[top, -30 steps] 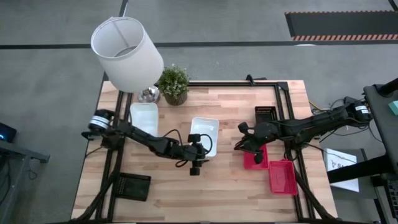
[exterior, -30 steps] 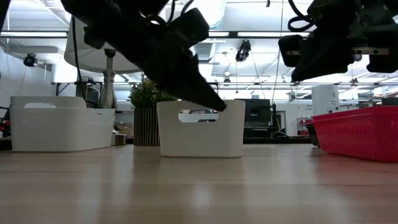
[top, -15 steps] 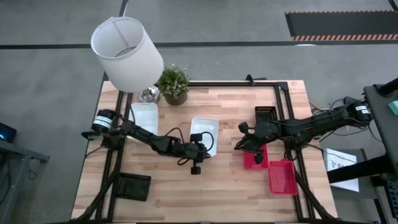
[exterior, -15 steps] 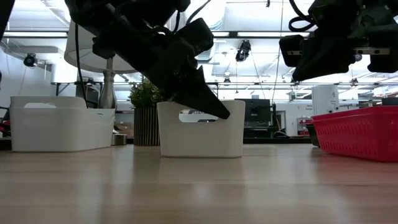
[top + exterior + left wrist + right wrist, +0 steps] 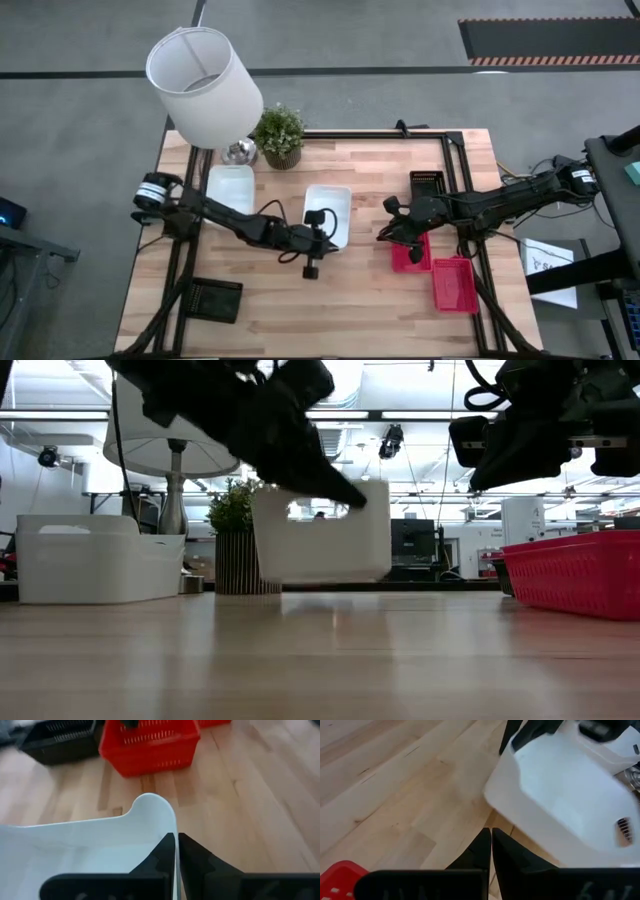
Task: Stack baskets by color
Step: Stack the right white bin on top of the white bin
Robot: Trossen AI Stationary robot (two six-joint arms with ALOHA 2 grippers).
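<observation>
A white basket (image 5: pixel 328 213) (image 5: pixel 320 538) hangs over the table's middle, clear of the wood, with my left gripper (image 5: pixel 322 238) (image 5: pixel 176 836) shut on it. A second white basket (image 5: pixel 231 188) stands at the far left. Two red baskets (image 5: pixel 410 252) (image 5: pixel 454 284) stand at the right. One black basket (image 5: pixel 427 184) sits at the far right and another (image 5: pixel 216 298) at the near left corner. My right gripper (image 5: pixel 392 234) (image 5: pixel 491 831) hangs shut and empty above the first red basket. My left gripper pinches the white basket's near end wall at its rim (image 5: pixel 175 826), one finger (image 5: pixel 162 851) inside and the other (image 5: pixel 192 854) outside. The fingers come from the table's left, slanting down, and lie along the wall. The basket hangs clear of the table, slightly tilted.
A white lampshade (image 5: pixel 205 85) and a potted plant (image 5: pixel 279 135) stand at the table's far left, beside the second white basket. Bare wood lies in the near middle (image 5: pixel 340 310). A black frame rail runs along the right side (image 5: pixel 470 200).
My left gripper has taken hold of the white basket's near wall and risen. The basket, which stood on the table, now hangs clear of it, slightly tilted and shifted a little toward the left.
</observation>
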